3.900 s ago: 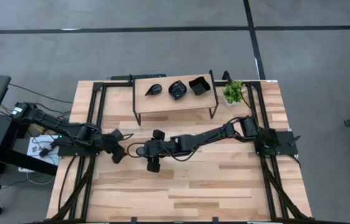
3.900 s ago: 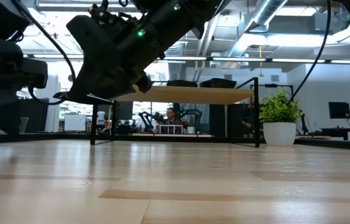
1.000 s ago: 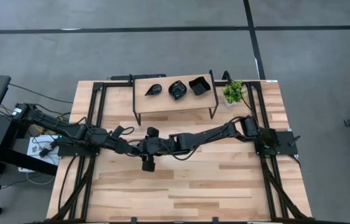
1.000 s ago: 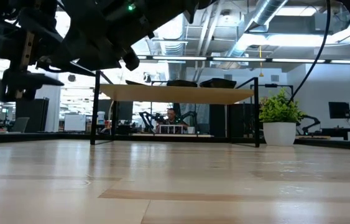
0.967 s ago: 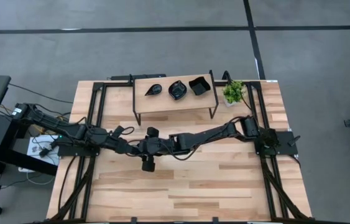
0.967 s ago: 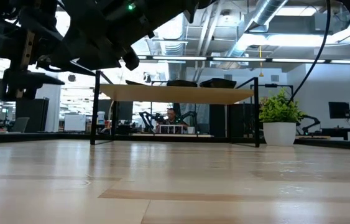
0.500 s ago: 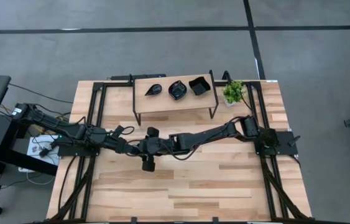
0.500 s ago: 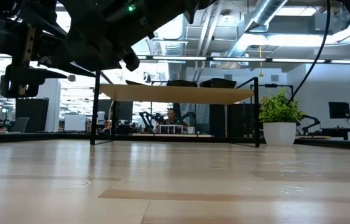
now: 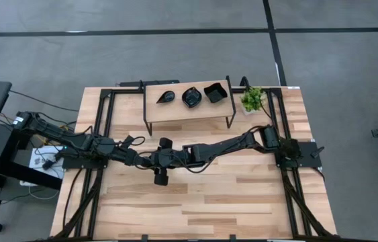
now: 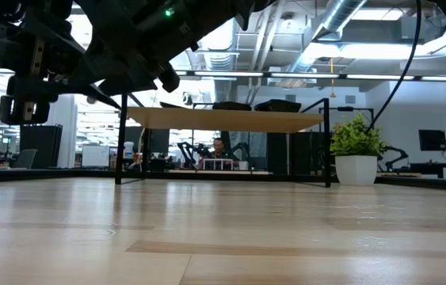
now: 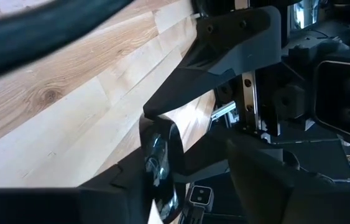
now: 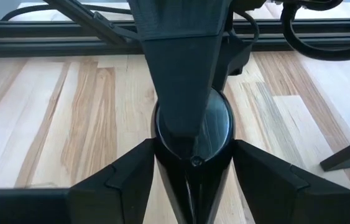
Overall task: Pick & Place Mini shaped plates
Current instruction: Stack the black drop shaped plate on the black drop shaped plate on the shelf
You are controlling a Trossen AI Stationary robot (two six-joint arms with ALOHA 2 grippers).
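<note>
Right wrist view: right gripper point(image 12: 193, 163) grasps a teardrop plate point(image 12: 194, 134); the left gripper point(image 12: 184, 74) straddles its far rim, grip uncertain.

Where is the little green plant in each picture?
High view: the plant is right of centre, near the top, just right of the shelf.
Low view: the plant is on the right, just past the right legs of the shelf.
Left wrist view: not in it.
Right wrist view: not in it.
Shared landmark: the shelf, with the plant beside its right end.
</note>
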